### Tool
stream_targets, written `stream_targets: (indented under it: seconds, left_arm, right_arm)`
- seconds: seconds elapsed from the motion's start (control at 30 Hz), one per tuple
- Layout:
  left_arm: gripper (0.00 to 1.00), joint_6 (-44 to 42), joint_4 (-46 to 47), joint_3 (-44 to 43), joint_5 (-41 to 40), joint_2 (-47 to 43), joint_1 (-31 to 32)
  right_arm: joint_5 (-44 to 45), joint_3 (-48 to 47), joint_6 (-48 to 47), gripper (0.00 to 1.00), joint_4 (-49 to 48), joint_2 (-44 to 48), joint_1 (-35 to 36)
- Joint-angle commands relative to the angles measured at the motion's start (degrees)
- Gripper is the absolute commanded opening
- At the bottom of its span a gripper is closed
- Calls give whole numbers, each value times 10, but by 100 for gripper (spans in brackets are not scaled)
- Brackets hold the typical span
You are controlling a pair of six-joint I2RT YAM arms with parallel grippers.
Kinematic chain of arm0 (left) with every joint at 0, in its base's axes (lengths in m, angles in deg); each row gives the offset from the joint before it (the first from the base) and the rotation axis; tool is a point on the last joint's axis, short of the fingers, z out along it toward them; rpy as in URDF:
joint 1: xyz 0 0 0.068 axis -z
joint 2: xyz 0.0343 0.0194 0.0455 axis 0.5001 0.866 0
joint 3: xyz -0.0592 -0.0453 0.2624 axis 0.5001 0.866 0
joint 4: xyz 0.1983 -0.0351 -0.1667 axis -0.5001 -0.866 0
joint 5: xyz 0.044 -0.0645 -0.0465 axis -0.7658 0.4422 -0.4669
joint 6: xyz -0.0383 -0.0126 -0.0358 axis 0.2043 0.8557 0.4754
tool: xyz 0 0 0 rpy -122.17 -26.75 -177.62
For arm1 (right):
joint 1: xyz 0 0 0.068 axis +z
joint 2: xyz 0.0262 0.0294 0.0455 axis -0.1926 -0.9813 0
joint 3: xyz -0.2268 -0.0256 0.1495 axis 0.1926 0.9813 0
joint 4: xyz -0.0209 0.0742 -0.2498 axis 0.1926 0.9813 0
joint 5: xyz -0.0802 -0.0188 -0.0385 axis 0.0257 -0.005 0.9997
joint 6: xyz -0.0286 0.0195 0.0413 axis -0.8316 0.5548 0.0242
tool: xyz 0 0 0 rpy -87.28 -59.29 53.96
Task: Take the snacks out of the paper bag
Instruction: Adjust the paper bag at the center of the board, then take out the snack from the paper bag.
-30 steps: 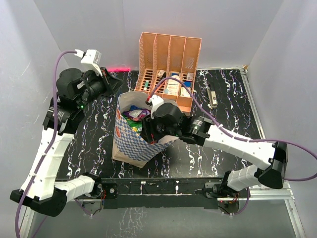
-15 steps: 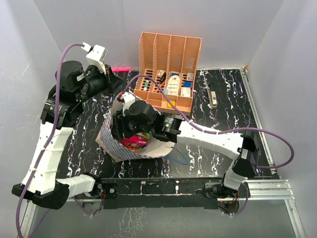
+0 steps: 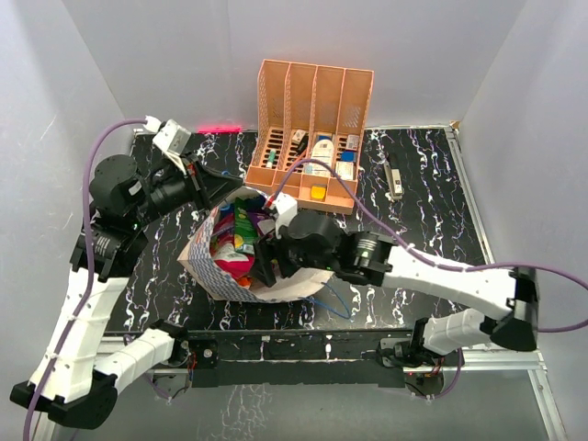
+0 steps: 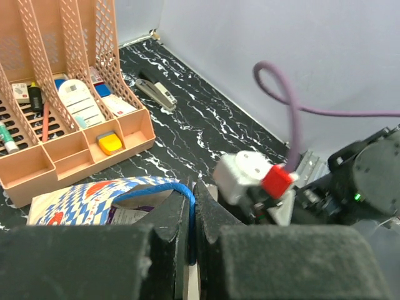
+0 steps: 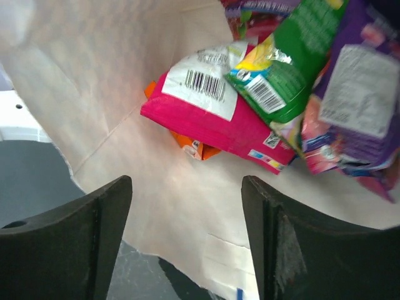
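Observation:
The blue-and-white checked paper bag (image 3: 209, 262) lies tipped with its mouth up and toward the right, white inside showing (image 5: 162, 206). Several snacks (image 3: 234, 241) lie in it: a pink packet (image 5: 215, 122), a green one (image 5: 290, 65), a purple one (image 5: 359, 94) and an orange one (image 5: 190, 145). My left gripper (image 3: 219, 188) is shut on the bag's blue string handle (image 4: 181, 190) at its far rim. My right gripper (image 3: 266, 266) is open at the bag's mouth, fingers (image 5: 75, 231) apart just short of the pink packet, holding nothing.
The orange slotted organizer (image 3: 314, 129) with small bottles and boxes stands behind the bag. A stapler (image 3: 393, 181) lies at the back right. Grey walls close in on both sides. My right arm stretches across the front right of the table.
The right gripper has drawn back toward the bag's mouth. The left gripper has moved across to the bag's far rim and holds the handle. More packets show in the bag.

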Motion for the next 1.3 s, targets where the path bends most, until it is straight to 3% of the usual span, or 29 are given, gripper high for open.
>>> stream_targets:
  seconds: [0.0,0.1,0.27,0.63,0.8,0.97,1.27]
  left_arm:
    - [0,50,79,11,26,-38,1]
    - [0,72,87,23,4,-42,1]
    - [0,97,83,47,-5,-41,2]
    - [0,186,98,81,3,-24,1]
    - [0,201,58,70,-15,-11,26]
    - [0,241,81,87,-4,-25,39]
    - [0,210,81,101,-91,-83,40]
  right_arm:
    - [53,1,-122,81,29,68,2]
    - [128,-6,-196,92,56,77,2]
    - [230,4,-280,95,46,65,2]
    - [170,84,-357,83,-125,10,2]
    - [199,72,-379,79,-152,-50,2]
    - [237,66,-404,73,-179,-84,2]
    - [291,83,-419,70,-240,-95,-2]
